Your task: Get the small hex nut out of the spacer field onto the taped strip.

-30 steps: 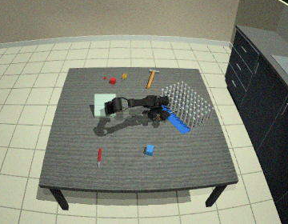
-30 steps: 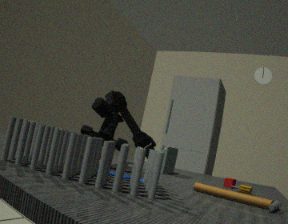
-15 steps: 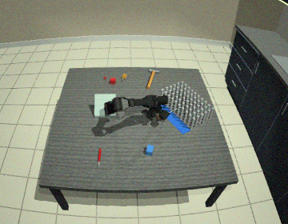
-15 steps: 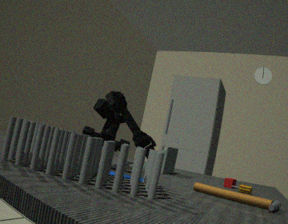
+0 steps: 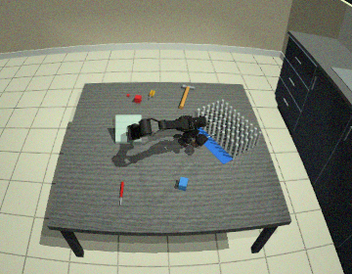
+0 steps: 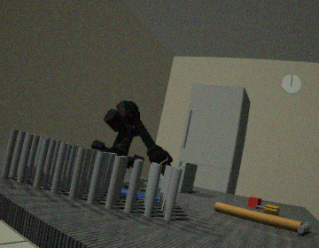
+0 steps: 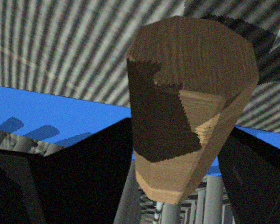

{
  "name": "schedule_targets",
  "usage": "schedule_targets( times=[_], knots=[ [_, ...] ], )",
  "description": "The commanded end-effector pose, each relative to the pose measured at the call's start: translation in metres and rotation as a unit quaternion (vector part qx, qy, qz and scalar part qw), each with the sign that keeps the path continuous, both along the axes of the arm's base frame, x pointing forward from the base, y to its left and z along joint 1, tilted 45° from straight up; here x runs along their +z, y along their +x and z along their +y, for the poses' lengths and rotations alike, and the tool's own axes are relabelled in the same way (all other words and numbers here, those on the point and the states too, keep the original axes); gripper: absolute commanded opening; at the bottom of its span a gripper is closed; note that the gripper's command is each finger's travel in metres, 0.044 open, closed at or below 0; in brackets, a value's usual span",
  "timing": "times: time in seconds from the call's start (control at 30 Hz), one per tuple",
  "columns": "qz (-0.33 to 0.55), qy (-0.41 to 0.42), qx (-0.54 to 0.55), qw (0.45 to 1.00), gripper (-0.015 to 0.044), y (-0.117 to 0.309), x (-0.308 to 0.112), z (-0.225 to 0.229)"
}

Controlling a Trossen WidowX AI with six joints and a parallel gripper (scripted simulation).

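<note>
My gripper [image 5: 200, 139] [image 7: 175, 129] is shut on a tool with a thick wooden handle [image 7: 192, 55]. It is low over the blue taped strip [image 5: 219, 151] [image 6: 135, 195] [image 7: 90, 115], at the front edge of the spacer field. A thin pale shaft [image 7: 159, 207] shows below the handle in the wrist view, pointing in among the spacers. The tool's far end is hidden. The grey metal spacers [image 6: 96, 179] [image 7: 214, 200] stand upright in rows. I cannot make out the nut in any view.
A hammer [image 5: 184, 97] [image 6: 255, 216] lies behind the field's left side. A red block [image 5: 138, 99] [image 6: 254, 202] and a small yellow object [image 5: 152, 93] [image 6: 271, 209] are at the back. A blue block [image 5: 183, 183] and a red-handled tool [image 5: 122, 190] are at the front.
</note>
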State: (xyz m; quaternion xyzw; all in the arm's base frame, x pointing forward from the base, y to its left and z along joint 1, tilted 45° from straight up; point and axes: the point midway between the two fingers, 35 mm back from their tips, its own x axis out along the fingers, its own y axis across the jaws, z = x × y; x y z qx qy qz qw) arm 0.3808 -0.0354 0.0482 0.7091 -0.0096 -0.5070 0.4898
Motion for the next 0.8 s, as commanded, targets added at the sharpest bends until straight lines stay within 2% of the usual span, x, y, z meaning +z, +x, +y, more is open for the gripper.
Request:
schedule_targets(
  times=[0.0,0.77],
  knots=[
    [-0.008,0.002,0.001,1.000,0.0000,0.006,0.003,0.003],
    [-0.008,0.003,0.000,1.000,0.0000,0.017,-0.001,0.009]
  ],
)
